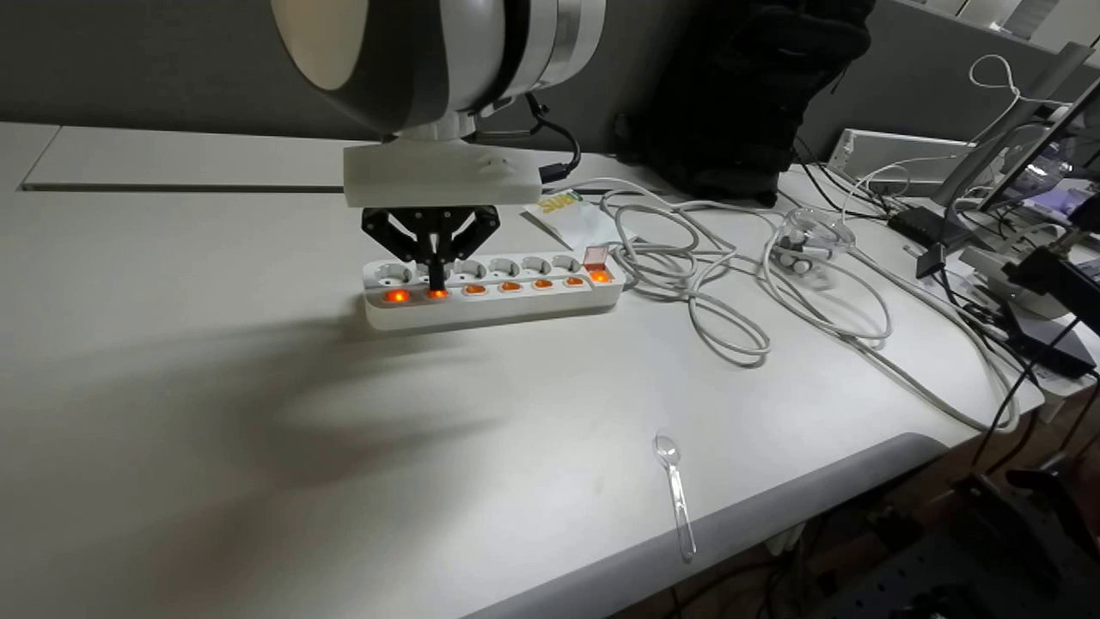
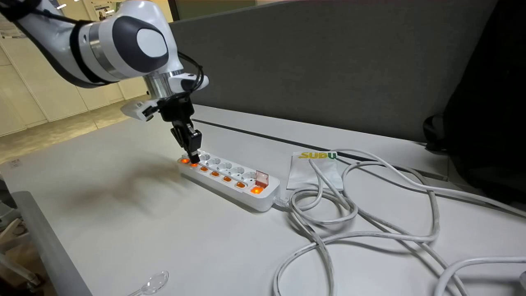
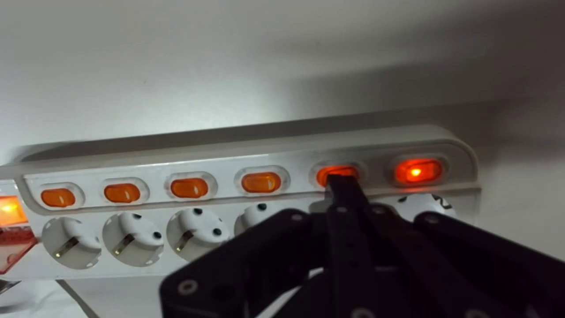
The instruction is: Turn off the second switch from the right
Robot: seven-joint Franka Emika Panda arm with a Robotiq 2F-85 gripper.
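Note:
A white power strip lies on the table, with a row of orange switches beside its sockets. In the wrist view, the second switch from the right glows orange-red and is partly covered by my fingertips. The rightmost switch is brightly lit, and the several switches to the left look unlit. My gripper is shut and empty, its tips at the second switch; I cannot tell whether they press it. In both exterior views the gripper points down at this switch, near the strip's end away from the cable.
A lit main switch with a raised red cover sits at the cable end. Coiled white cable lies beyond that end. A white paper bag lies behind the strip. A transparent spoon is near the table edge. A black backpack stands behind.

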